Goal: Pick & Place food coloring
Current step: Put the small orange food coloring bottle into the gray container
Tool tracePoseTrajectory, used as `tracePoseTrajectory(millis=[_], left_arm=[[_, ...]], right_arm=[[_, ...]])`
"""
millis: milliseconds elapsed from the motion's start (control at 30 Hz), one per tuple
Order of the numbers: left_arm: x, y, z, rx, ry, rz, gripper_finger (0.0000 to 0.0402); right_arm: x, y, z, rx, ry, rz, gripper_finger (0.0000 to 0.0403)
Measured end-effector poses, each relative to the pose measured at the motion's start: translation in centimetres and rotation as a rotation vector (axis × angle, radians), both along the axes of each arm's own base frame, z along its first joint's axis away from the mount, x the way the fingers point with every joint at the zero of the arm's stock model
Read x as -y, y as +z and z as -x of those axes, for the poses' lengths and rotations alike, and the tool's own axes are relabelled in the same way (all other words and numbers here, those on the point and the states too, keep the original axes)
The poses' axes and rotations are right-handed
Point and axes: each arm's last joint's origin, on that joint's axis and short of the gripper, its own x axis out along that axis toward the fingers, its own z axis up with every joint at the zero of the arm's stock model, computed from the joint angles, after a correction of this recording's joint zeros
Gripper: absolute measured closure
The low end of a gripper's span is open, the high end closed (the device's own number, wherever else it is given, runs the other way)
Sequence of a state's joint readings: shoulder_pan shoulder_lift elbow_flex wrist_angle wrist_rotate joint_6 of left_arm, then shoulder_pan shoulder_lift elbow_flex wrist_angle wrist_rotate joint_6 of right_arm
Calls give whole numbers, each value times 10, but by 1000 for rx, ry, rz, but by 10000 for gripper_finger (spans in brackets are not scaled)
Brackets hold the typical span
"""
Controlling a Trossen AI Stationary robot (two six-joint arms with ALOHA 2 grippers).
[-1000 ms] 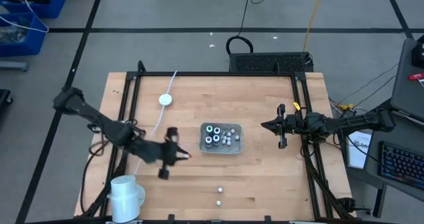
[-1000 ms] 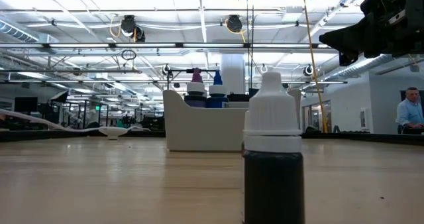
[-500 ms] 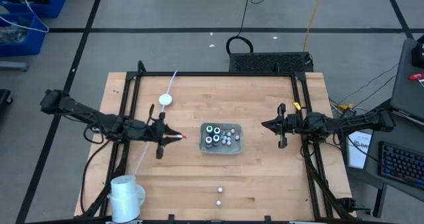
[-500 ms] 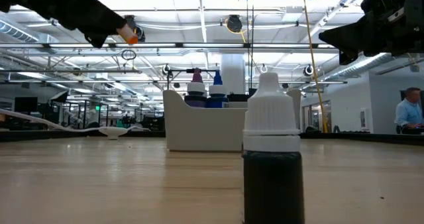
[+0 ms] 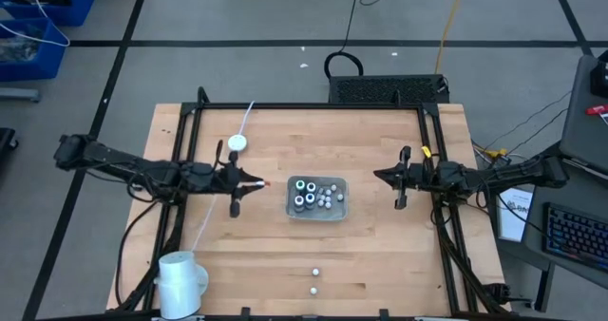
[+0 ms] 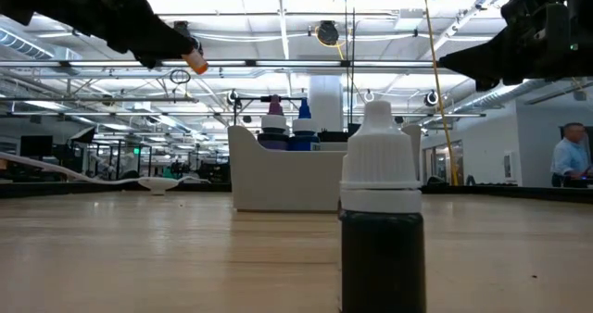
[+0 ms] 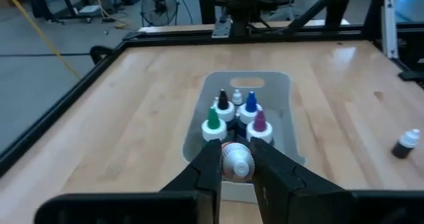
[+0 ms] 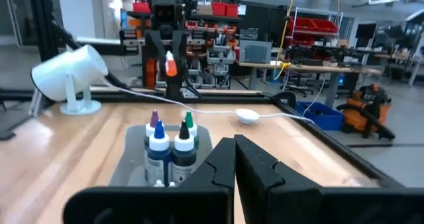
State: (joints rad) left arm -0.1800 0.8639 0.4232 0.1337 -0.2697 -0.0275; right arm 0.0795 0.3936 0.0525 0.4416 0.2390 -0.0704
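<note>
A grey tray (image 5: 338, 214) at the table's middle holds several small food coloring bottles (image 7: 233, 114) standing upright, with green, black, blue and purple tips. Two more bottles (image 5: 314, 281) stand on the table near its front edge; one fills the low view (image 6: 381, 222), dark body and white cap. My left gripper (image 5: 255, 182) hovers left of the tray, shut on an orange-tipped bottle (image 6: 195, 63). My right gripper (image 5: 378, 177) is shut and empty, right of the tray and above the table. My left gripper pinches the small bottle by its white cap (image 7: 236, 163) between its two fingers. The fingers lie level, coming from the table's left, and the bottle lies along them with its orange tip (image 5: 265, 182) pointing toward the tray. The bottle is lifted clear of the table.
A white lamp-like object (image 5: 180, 278) stands at the near left corner. A white puck (image 5: 237, 142) with a cable lies at the far left. Black rails (image 5: 313, 106) frame the table. Bare wood lies between the tray and the two loose bottles.
My left gripper, shut on the orange-tipped bottle, has come down a little and gone toward the far edge, ending level just left of the tray; in the low view it has come in at the top left and moved right. My right arm has kept still.
</note>
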Motion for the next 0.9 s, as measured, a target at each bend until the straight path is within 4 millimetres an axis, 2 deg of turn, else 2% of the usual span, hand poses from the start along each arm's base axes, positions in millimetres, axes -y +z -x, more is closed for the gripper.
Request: tracePoseTrajectory(millis=[300, 433, 633, 833, 900], left_arm=[[-7, 2, -6, 39, 27, -10, 341], [-8, 9, -20, 57, -7, 5, 341], [-8, 25, -71, -59, -101, -22, 341], [-8, 42, -137, -166, -186, -81, 341], [-7, 42, -157, -212, -206, -96, 341]], right_arm=[[0, 0, 0, -11, -3, 70, 403], [0, 4, 0, 24, -8, 108, 403], [0, 13, 1, 115, -15, 120, 403], [0, 13, 1, 117, -11, 86, 403], [0, 12, 1, 111, -9, 84, 403]])
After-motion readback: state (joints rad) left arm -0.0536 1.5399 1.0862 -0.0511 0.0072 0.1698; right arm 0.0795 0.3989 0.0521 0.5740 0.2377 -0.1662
